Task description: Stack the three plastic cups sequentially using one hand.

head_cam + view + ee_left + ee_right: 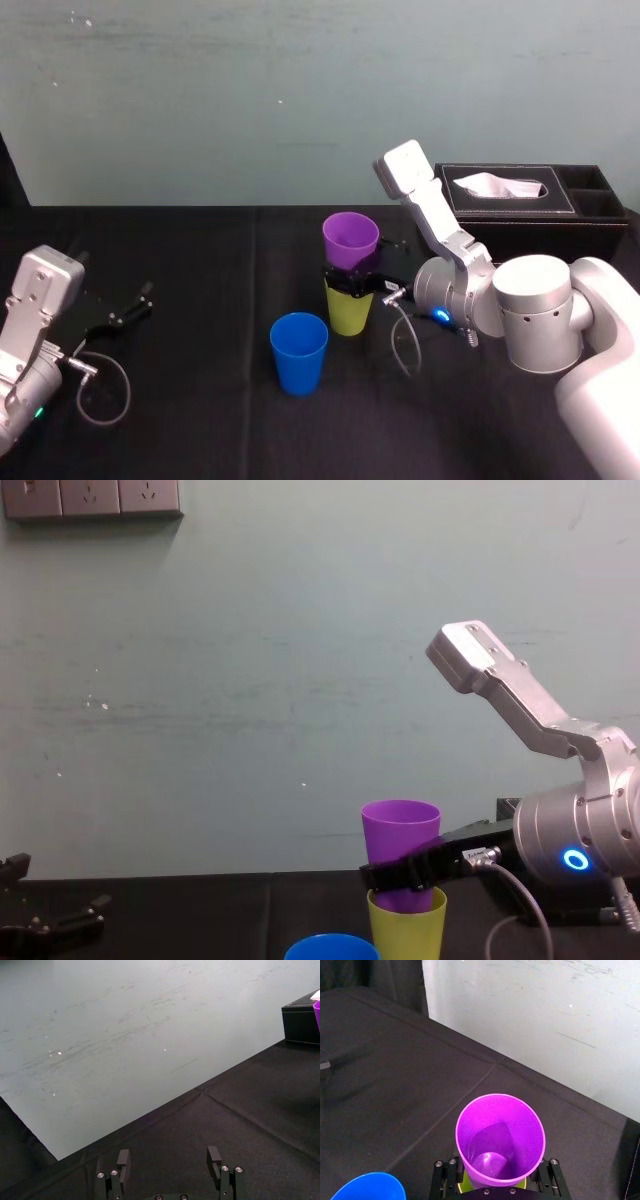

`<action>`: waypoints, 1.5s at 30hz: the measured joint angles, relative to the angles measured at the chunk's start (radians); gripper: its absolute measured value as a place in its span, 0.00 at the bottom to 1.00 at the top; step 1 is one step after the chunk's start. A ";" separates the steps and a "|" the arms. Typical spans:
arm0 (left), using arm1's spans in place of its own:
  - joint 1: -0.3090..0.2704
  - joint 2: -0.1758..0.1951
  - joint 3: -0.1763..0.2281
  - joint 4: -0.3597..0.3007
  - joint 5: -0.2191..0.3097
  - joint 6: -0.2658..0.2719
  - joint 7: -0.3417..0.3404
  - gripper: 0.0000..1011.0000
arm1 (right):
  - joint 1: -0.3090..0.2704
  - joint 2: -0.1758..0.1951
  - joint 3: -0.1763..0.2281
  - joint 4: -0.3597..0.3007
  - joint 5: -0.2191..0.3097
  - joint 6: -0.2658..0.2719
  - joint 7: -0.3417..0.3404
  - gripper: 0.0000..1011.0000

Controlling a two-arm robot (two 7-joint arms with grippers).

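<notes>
Three smooth tapered plastic cups are on the black desk (200,260). The purple cup (350,238) is upright with its base in the mouth of the yellow-green cup (348,312), and the bright blue cup (299,352) stands apart, nearer and to the left. The right gripper (354,279) reaches in from the right, jaws clamped around the purple cup's lower part. The left gripper (130,308) lies far left, jaws spread and empty.

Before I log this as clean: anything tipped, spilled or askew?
Nothing stands out. The right gripper holds the purple cup upright, partly nested in the yellow-green cup; the blue cup stands upright nearby; the left gripper idles at left.
</notes>
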 joint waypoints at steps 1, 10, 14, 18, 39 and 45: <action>0.000 0.000 0.000 0.000 0.000 0.000 0.000 0.99 | 0.000 0.000 0.000 0.000 0.000 0.000 0.000 0.70; 0.000 0.000 0.000 0.000 0.000 0.000 0.000 0.99 | 0.000 0.001 0.000 -0.001 0.000 0.000 -0.001 0.74; 0.000 0.000 0.000 0.000 0.000 0.000 0.000 0.99 | 0.000 0.001 0.000 -0.002 0.000 0.001 -0.001 0.86; 0.000 0.000 0.000 0.000 0.000 0.000 0.000 0.99 | 0.000 0.001 0.000 -0.002 0.000 0.001 -0.001 0.96; 0.000 0.000 0.000 0.000 0.000 0.000 0.000 0.99 | -0.019 0.015 0.020 -0.049 0.002 -0.004 -0.004 0.99; 0.000 0.000 0.000 0.000 0.000 0.000 0.000 0.99 | -0.066 0.053 0.039 -0.142 0.015 0.005 0.004 0.99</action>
